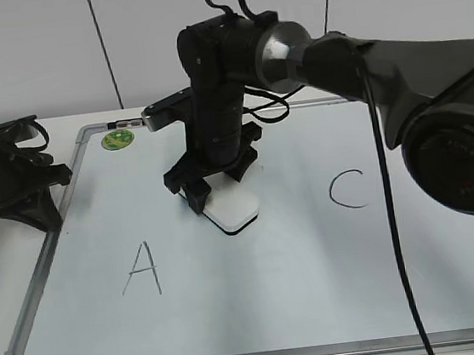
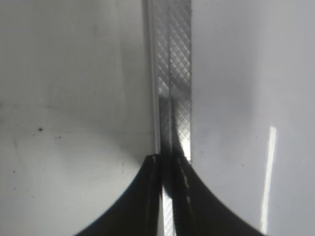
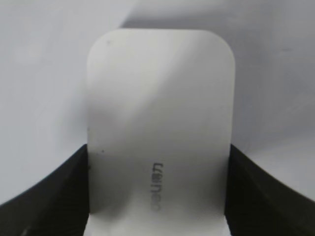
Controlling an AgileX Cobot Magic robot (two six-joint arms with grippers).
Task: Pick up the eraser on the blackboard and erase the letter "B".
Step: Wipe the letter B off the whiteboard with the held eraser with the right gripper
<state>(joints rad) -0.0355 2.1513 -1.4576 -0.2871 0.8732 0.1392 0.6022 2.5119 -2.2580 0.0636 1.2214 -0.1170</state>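
Gripping the eraser (image 1: 233,208) between its fingers, the right gripper (image 1: 222,198) has it pressed flat on the blackboard (image 1: 318,288), between the A and C. No letter "B" shows anywhere, so either it's wiped or hidden under the pad. Eraser's a plain white rounded block. Left gripper (image 2: 166,160) sits pinched closed, well off to the side.

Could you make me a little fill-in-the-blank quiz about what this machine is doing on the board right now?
1. The right end effector is shut on the white ____.
2. The eraser rests on the board between the hand-drawn "A" and the letter ____.
3. The round sticker in the corner of the blackboard is coloured ____.
4. The left end effector sits over the board's metal ____.

Missing words: eraser; C; green; frame
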